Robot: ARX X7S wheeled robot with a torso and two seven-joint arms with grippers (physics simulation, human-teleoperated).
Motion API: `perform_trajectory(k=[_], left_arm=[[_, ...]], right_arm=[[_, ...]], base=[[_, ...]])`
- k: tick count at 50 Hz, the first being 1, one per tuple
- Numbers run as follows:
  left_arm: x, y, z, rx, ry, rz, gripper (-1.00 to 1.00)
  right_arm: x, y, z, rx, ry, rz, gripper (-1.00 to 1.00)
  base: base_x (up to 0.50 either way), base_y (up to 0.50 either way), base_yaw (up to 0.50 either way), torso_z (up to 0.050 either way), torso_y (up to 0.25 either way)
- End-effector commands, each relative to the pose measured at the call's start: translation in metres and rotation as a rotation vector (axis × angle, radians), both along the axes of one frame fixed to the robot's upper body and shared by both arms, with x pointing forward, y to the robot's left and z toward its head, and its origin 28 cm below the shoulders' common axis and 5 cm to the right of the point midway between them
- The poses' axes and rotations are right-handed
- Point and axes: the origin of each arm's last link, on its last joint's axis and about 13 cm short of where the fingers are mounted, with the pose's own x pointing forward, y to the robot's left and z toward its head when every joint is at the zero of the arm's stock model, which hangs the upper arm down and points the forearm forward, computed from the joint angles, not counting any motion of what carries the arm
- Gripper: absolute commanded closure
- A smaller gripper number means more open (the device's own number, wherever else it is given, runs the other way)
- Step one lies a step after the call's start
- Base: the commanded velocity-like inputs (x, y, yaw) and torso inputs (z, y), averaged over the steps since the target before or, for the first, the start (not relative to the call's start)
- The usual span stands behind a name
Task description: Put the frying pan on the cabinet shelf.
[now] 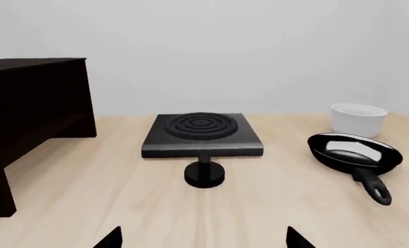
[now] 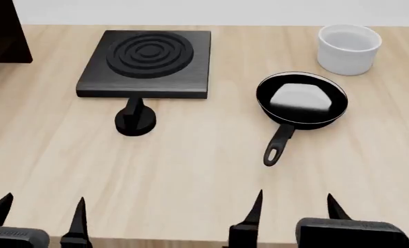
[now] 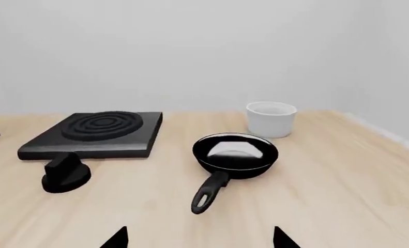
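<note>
Tabletop ahead of my fingers

In the head view, frying pan centre-right, cup upper right, stove plate upper left, knob below it.

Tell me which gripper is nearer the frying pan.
Right. The right gripper sits at the table's near edge just below the frying pan handle; the left gripper is far off, nearer the stove plate side.

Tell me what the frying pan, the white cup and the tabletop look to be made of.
Frying pan: likely coated metal; glossy black inside mirrors a pale patch, thin pale rim.
White cup: looks like glazed ceramic; smooth, thick white wall, though plastic is possible.
Tabletop: light wood or wood-look laminate; pale plank grain, matte.
Being renders, these are appearances only.
</note>
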Motion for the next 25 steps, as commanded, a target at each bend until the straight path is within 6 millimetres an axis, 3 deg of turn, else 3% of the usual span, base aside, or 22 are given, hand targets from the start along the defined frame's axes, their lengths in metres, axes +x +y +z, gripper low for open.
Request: perform_trajectory(k=[1, 5, 18, 25], left_arm=[[-0.0163, 0.0013, 0.0315, 0.048, 0.013, -0.045, -1.00], [-0.0192, 0.0032, 0.0397, 0.065, 0.018, -0.047, -1.00], [-0.0169, 0.0042, 0.0317, 0.018, 0.066, -0.041, -1.00], [-0.0181, 0.0048, 0.0316, 0.010, 0.072, -0.046, -1.00]], right_arm=[[-0.0145, -0.0032, 0.0364, -0.051, 0.003, 0.004, -1.00], [-0.0170, -0.0052, 0.0406, -0.065, 0.017, 0.002, -1.00], [-0.0182, -0.0085, 0.0391, -0.089, 0.022, 0.006, -1.00], [-0.0199, -0.0115, 0.0402, -0.109, -0.003, 0.003, -1.00]], base=[[0.00, 0.00, 0.00, 0.000, 0.000], [0.00, 0.00, 0.00, 0.000, 0.000], [0.00, 0.00, 0.00, 0.000, 0.000], [0.10, -0.37, 0.00, 0.000, 0.000]])
